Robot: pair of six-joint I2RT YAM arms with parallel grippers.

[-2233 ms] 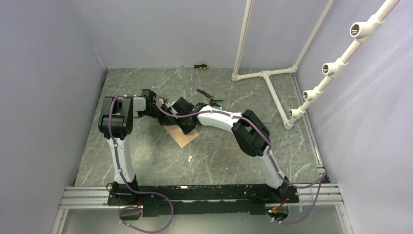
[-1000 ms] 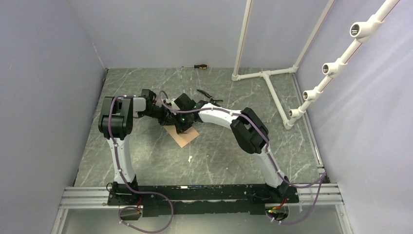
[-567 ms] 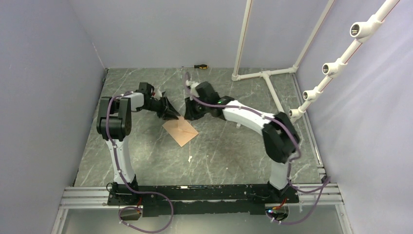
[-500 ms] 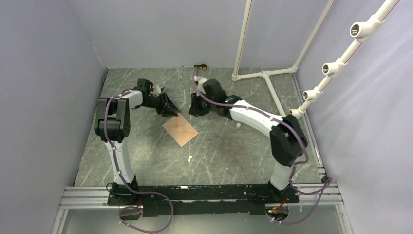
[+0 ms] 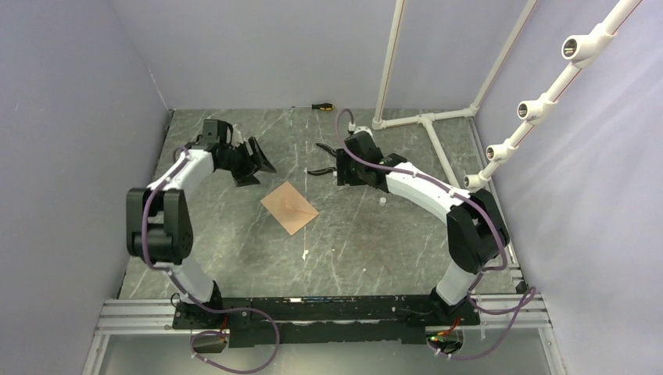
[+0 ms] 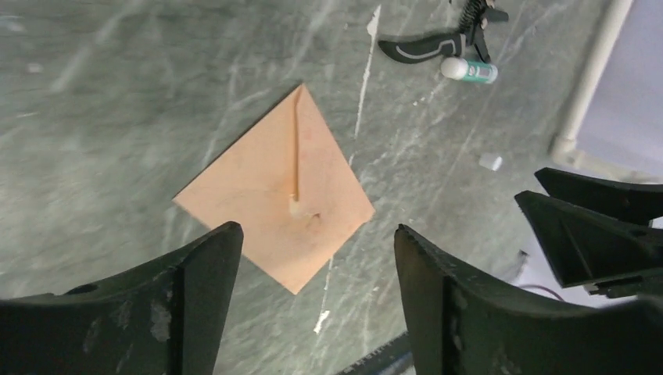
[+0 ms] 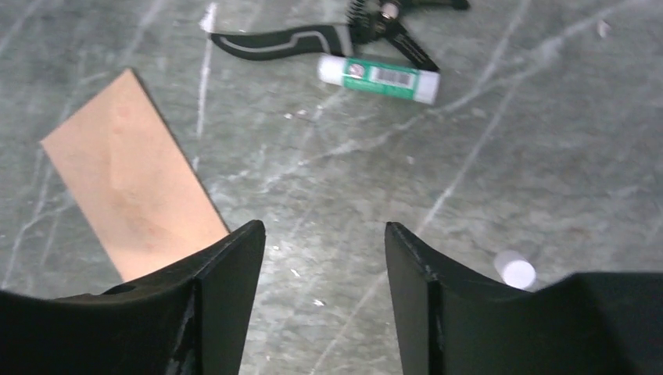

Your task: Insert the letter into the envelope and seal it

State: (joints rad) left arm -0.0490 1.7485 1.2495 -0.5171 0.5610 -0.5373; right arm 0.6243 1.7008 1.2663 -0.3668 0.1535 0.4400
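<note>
The brown envelope lies flat on the marble table with its flap folded down; a seam runs to its middle. Most of it also shows in the right wrist view. The letter is hidden from every view. My left gripper hovers back-left of the envelope, open and holding nothing. My right gripper hangs back-right of it, also open and empty. Neither touches the envelope.
Black-handled pliers and a glue stick lie behind the envelope, beside the right gripper. A small white cap sits to the right. A screwdriver lies at the back wall, and a white pipe frame stands at back right.
Both grippers were pressed together over the envelope's back corner; they have opened and drawn apart, left to the back-left, right to the back-right. The envelope now lies uncovered.
</note>
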